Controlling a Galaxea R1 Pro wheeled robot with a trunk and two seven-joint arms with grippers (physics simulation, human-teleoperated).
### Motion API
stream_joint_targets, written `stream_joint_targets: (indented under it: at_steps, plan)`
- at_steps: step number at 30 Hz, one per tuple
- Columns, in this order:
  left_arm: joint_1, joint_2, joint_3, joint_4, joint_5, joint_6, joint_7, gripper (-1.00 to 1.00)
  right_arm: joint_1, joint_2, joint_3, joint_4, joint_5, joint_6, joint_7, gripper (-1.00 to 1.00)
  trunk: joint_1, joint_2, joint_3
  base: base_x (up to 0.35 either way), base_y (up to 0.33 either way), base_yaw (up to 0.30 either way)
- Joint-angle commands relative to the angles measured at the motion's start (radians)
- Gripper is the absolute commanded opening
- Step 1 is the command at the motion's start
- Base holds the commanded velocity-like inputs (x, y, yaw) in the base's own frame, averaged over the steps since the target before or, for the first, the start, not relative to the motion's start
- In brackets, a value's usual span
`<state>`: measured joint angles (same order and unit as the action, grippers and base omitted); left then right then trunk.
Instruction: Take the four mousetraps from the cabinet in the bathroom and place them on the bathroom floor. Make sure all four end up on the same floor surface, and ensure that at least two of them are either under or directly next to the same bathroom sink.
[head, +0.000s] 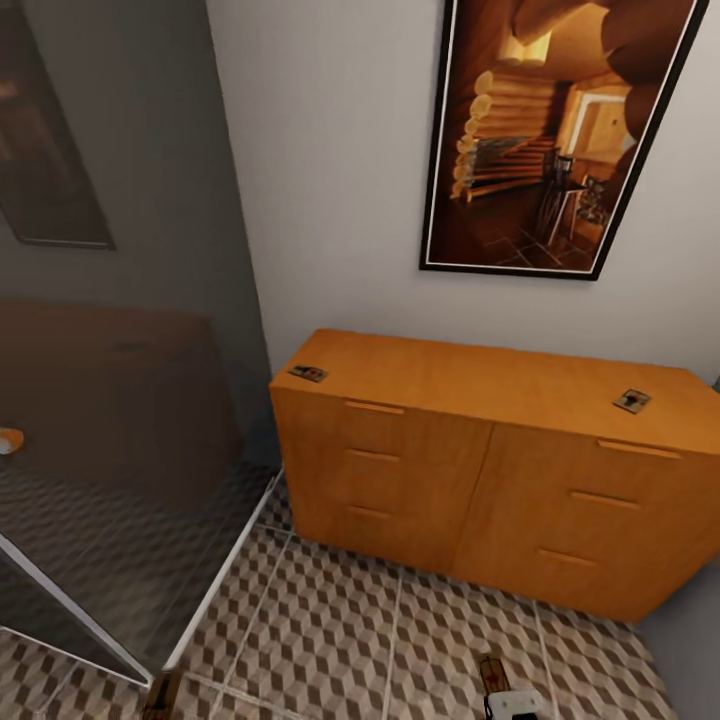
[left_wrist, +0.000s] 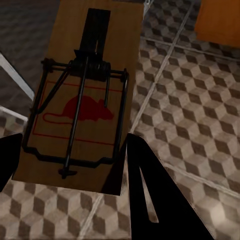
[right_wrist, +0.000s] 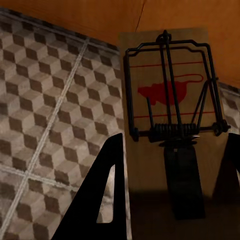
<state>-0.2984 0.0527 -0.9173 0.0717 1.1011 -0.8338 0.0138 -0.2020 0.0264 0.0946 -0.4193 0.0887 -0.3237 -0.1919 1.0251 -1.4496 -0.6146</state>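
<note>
While the robot faces a white wall with a framed picture of a log cabin interior (head: 560, 135), the cabinet (head: 480, 470) stands against that wall — a long, low orange-brown sideboard with slot-like drawer handles. Two mousetraps lie flat on its top, well apart: one mousetrap (head: 308, 373) near the front left corner, another mousetrap (head: 631, 401) near the front edge toward the right end.

The bathroom floor (head: 350, 630), tiled in a brown, beige and white cube pattern with pale grout lines, spreads in front of the cabinet. To the left, a dark glass panel (head: 110, 400) with a pale frame meets the floor and reflects the cabinet dimly.

In the left wrist view, the left hand (left_wrist: 70, 160) pinches a third mousetrap (left_wrist: 87, 95) between its two dark fingers (left_wrist: 160, 200), one at each long edge of the wooden board. The board shows black wire, a spring and a red mouse print, and it hangs above the tiled floor.

In the right wrist view, the right hand (right_wrist: 172, 165) pinches a fourth mousetrap (right_wrist: 167, 100) the same way — dark fingers (right_wrist: 105, 190) against both long edges. Behind this board are the floor tiles and the orange-brown front of the cabinet.

At the bottom edge of the head view, both held boards peek in above the floor.
</note>
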Motion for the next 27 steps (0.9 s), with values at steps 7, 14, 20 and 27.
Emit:
stream_joint_targets:
  at_steps: [7, 14, 20, 27]
  plan:
    - [-0.001, -0.001, -0.008, 0.002, 0.0, -0.002, 0.006, -1.0, 0.0, 0.0, 0.004, 0.001, 0.008, 0.0, -0.008, -1.0, 0.0, 0.0, -0.001, 0.0, 0.0, 0.283]
    - [-0.001, -0.002, -0.008, 0.002, 0.0, 0.002, 0.008, -1.0, 0.0, 0.0, 0.004, 0.001, 0.008, 0.0, -0.008, -1.0, 0.0, 0.0, -0.001, 0.0, 0.0, 0.284]
    - [-0.001, -0.002, -0.008, 0.002, 0.0, 0.002, 0.008, -1.0, 0.0, 0.0, 0.004, 0.001, 0.008, 0.0, -0.008, -1.0, 0.0, 0.0, -0.001, 0.0, 0.0, 0.287]
    - [-0.001, -0.002, -0.008, 0.002, 0.0, 0.002, 0.008, -1.0, 0.0, 0.0, 0.004, 0.001, 0.008, 0.0, -0.008, -1.0, 0.0, 0.0, -0.001, 0.0, 0.0, 0.288]
